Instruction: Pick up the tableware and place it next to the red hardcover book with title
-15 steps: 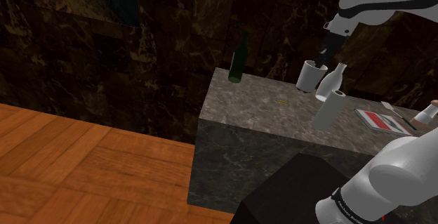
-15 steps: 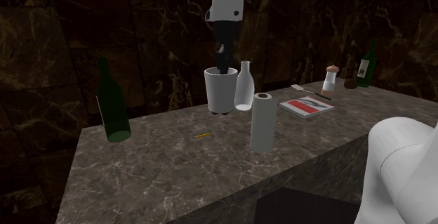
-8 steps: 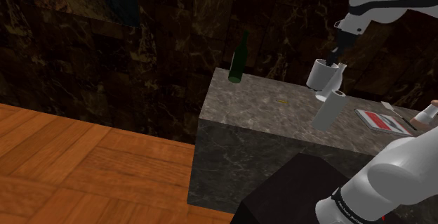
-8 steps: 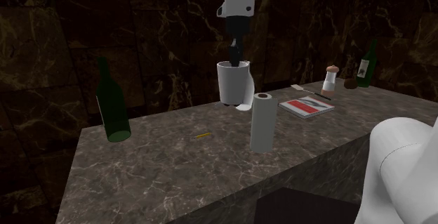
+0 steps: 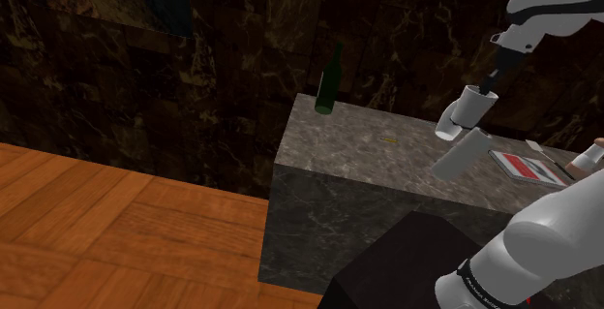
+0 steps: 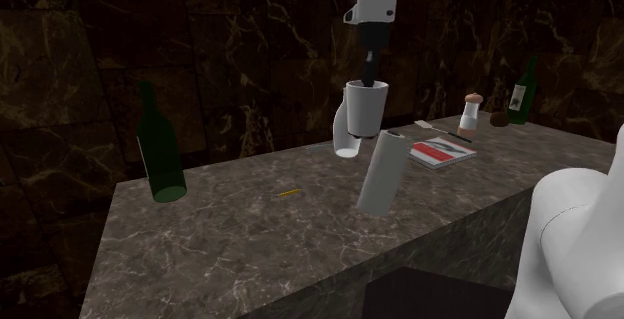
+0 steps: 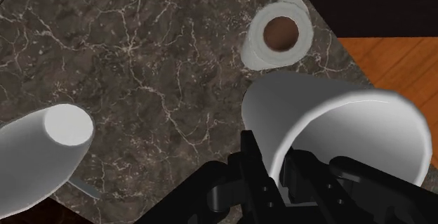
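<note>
Dark veined marble counter (image 6: 230, 237), set against dark stone walls, with wood floor below in the shoulder view. Nearest the counter's front edge in the second exterior view, a white paper-towel roll (image 6: 383, 172) stands tilted, its top leaning toward that view's right. Just behind it, the plain white cylindrical cup (image 6: 365, 112) hangs above the counter. The black two-finger gripper (image 6: 371, 79) is clamped on its rim from above. The wrist view shows one finger (image 7: 250, 152) outside the wall and the other inside. A white bottle (image 6: 343, 139) stands upright beside and behind the cup; contact cannot be judged. A small yellow object (image 6: 289, 193) lies toward that view's left, with a dark green glass bottle (image 6: 160, 157) upright beyond it. To the right of the cup, the red-and-white flat book (image 6: 438, 153) lies near but apart. Farther back are a pale utensil (image 6: 428, 125), a brown-capped white shaker (image 6: 470, 115) and a second green bottle (image 6: 520, 92).
</note>
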